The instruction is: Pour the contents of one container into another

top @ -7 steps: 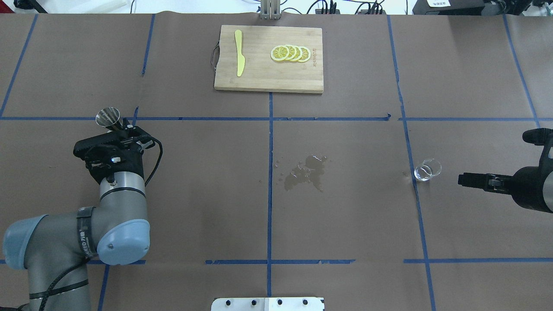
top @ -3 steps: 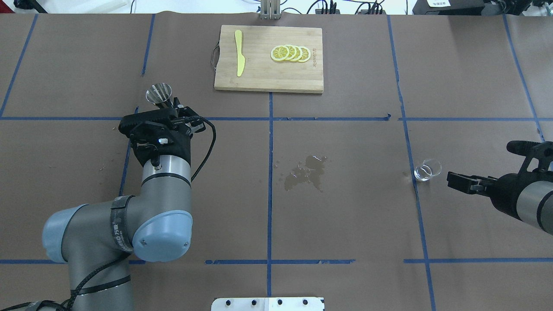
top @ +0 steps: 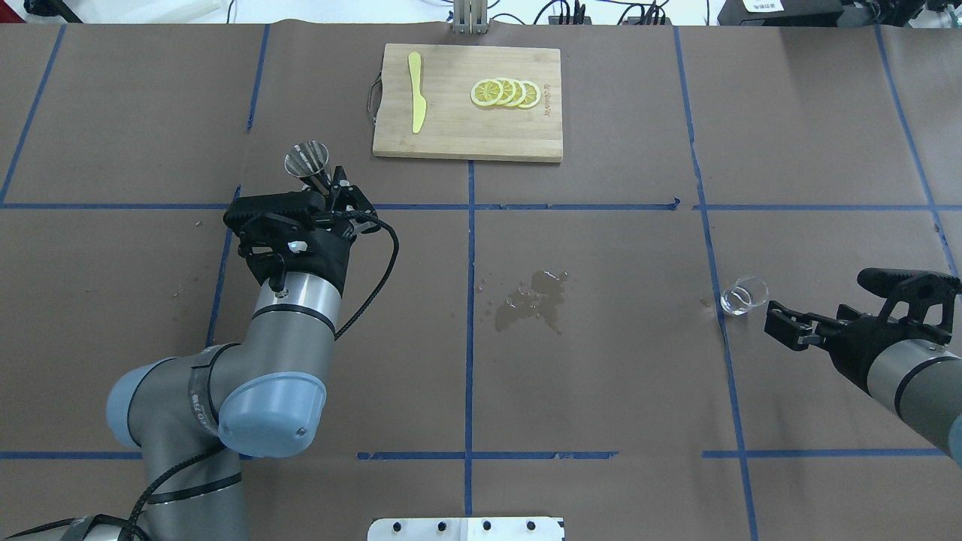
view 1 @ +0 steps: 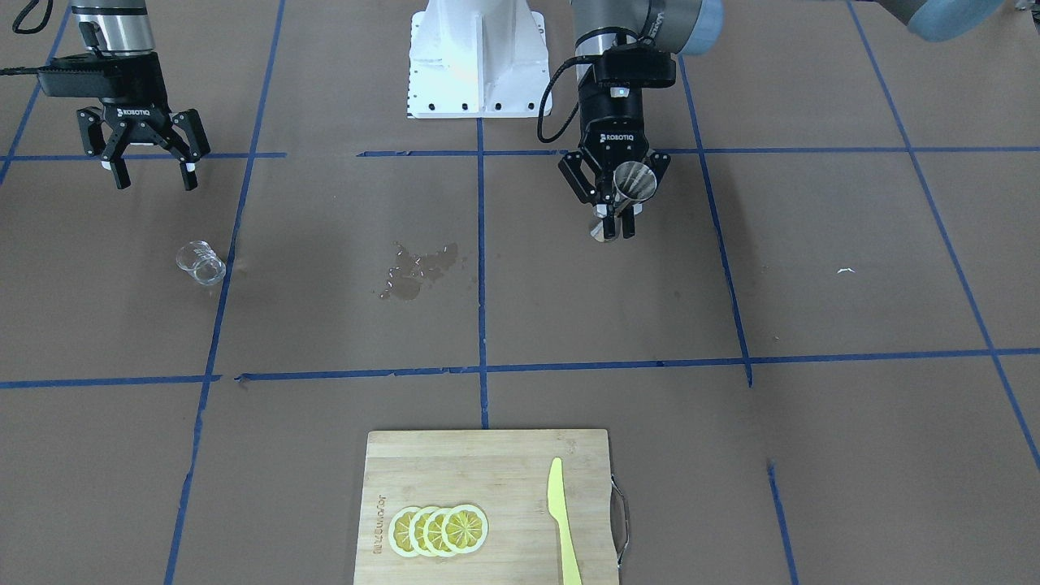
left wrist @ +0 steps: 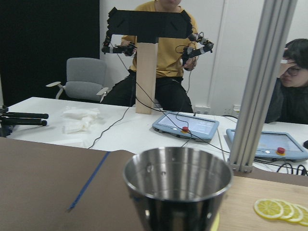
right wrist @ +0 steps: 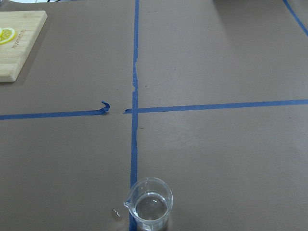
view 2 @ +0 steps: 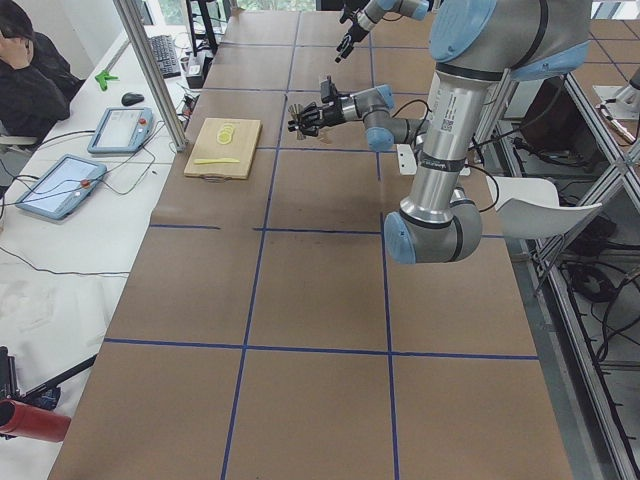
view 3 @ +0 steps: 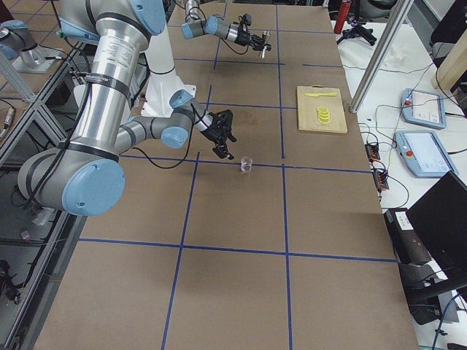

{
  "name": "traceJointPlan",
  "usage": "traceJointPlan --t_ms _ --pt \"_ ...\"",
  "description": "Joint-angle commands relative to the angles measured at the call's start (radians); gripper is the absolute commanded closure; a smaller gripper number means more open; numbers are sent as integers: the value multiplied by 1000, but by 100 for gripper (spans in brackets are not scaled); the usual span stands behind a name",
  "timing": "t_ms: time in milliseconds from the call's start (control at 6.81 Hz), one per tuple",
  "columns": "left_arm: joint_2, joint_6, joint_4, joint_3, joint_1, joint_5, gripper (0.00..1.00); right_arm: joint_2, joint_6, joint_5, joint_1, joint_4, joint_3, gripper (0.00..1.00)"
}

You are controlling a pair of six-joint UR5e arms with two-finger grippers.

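The steel jigger [top: 307, 159] hangs upright above the table with my left gripper [top: 331, 189] shut on its lower cone. Its open top shows in the lower middle of the left wrist view [left wrist: 178, 185]. From the front the jigger [view 1: 635, 180] sits between the left gripper's [view 1: 616, 227] fingers. The small clear cup [top: 744, 295] stands on the table at the right, on a blue tape line, with a little clear liquid in it [right wrist: 150, 206]. My right gripper [view 1: 154, 180] is open and empty, a short way behind the cup [view 1: 201, 262] on the robot's side.
A wet spill [top: 533, 299] darkens the paper near the table's middle. At the far side lies a wooden cutting board [top: 467, 135] with lemon slices [top: 505, 92] and a yellow knife [top: 415, 92]. Blue tape lines grid the brown paper.
My left arm has carried the jigger to the right and farther from the robot. My right gripper has moved in toward the cup and stays open.
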Motion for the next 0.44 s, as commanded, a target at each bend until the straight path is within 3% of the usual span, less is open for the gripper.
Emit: traceJointPlan --t_ms 0,147,294 --pt "60 223 -401 101 3 -10 100 48 4 -111 -62 1 -61 0" --pt "53 298 -505 144 4 -10 100 87 36 -185 -95 1 -94 0" --pt "53 303 -513 152 4 -10 100 96 54 -284 -147 4 -157 0"
